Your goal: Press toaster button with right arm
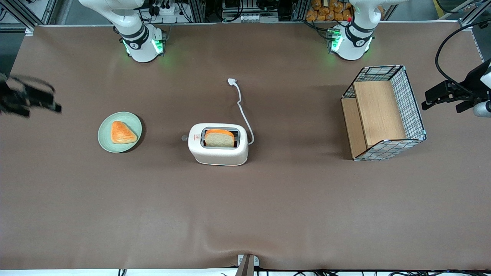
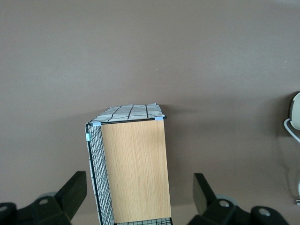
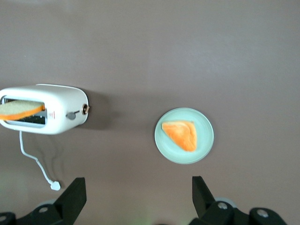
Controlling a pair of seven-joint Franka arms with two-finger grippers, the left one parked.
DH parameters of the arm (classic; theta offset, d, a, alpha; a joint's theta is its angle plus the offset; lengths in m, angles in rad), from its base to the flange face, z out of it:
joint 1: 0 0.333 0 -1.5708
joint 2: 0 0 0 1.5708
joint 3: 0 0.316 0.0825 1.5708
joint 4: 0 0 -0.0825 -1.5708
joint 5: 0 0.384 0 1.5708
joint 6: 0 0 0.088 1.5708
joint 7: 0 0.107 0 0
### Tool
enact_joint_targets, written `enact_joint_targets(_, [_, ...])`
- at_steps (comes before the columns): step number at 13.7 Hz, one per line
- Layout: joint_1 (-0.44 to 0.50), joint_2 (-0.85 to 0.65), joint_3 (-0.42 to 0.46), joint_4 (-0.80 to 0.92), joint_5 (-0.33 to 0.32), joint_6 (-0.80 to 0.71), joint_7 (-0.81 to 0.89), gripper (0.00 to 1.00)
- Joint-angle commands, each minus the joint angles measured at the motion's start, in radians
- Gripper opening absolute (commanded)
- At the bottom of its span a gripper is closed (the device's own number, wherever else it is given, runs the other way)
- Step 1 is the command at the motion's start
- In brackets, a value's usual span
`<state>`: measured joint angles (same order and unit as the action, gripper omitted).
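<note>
The white toaster point(image 1: 218, 145) stands mid-table with a slice of bread point(image 1: 219, 138) up in its slot. Its small pale grey button point(image 1: 184, 137) sticks out of the narrow end face that points toward the working arm's end of the table. The right wrist view shows the toaster point(image 3: 56, 110) and the button point(image 3: 71, 115) from high above. My right gripper point(image 1: 51, 99) hovers well above the table at the working arm's end, far from the toaster. In the wrist view the gripper point(image 3: 139, 199) is open with nothing between its fingers.
A green plate point(image 1: 105, 134) with an orange pastry point(image 1: 122, 132) lies between the gripper and the toaster. The white cord point(image 1: 241, 107) trails from the toaster toward the arm bases. A wire basket with wooden shelves point(image 1: 383, 113) stands toward the parked arm's end.
</note>
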<state>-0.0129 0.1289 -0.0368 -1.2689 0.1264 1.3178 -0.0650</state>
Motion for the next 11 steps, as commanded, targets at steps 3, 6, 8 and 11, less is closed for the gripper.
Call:
enact_joint_targets(3, [0.005, -0.184, 0.018, -0.228, -0.080, 0.044, 0.024, 1.00])
enact_joint_targets(6, [0.010, -0.170, 0.023, -0.222, -0.135, 0.061, 0.016, 1.00])
enact_joint_targets(8, [0.030, -0.163, 0.025, -0.221, -0.178, 0.078, 0.008, 1.00])
enact_joint_targets(11, [0.041, -0.172, 0.023, -0.214, -0.191, 0.072, 0.017, 1.00])
